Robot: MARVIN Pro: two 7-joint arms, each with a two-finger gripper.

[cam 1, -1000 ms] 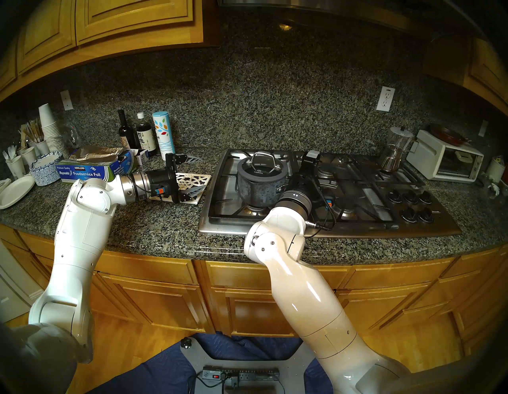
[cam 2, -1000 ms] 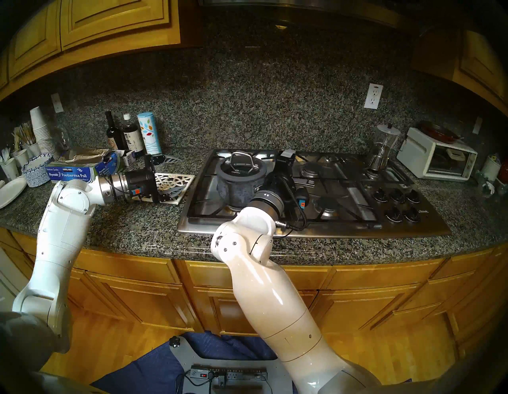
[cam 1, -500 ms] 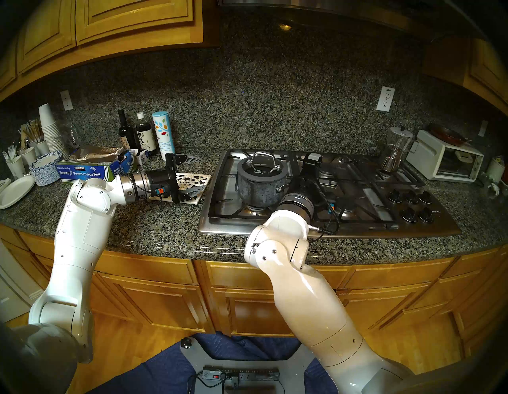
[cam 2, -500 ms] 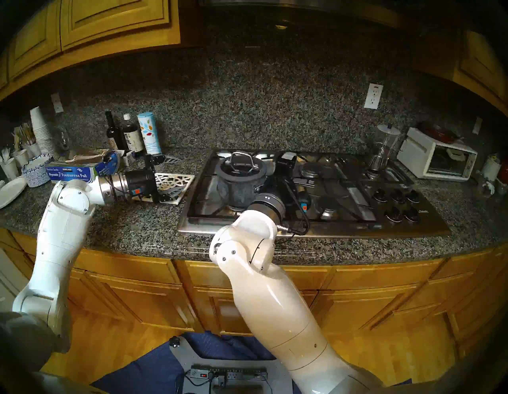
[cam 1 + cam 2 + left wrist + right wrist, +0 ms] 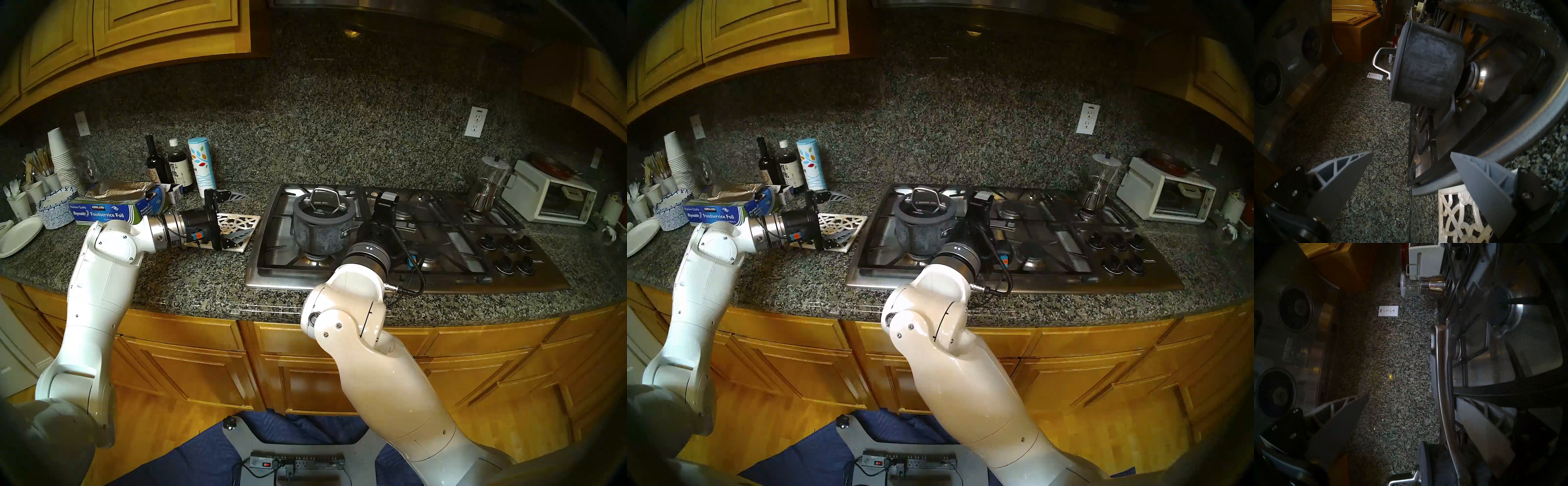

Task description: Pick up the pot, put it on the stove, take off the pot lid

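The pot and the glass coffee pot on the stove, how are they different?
The pot is dark grey and you cannot see through it; the glass coffee pot is clear on top with a shiny metal base. The pot sits at the stove's front left, the coffee pot at its back right. The pot is wide and squat, the coffee pot tall and narrow. Both stand upright, lids on.

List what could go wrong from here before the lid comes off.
1. The round glass pot lid still sits on the small dark grey saucepan; the open right gripper straddles the long handle and could snag it.
2. The saucepan stands on the stainless gas stove grate, so a sideways tug may tip it.
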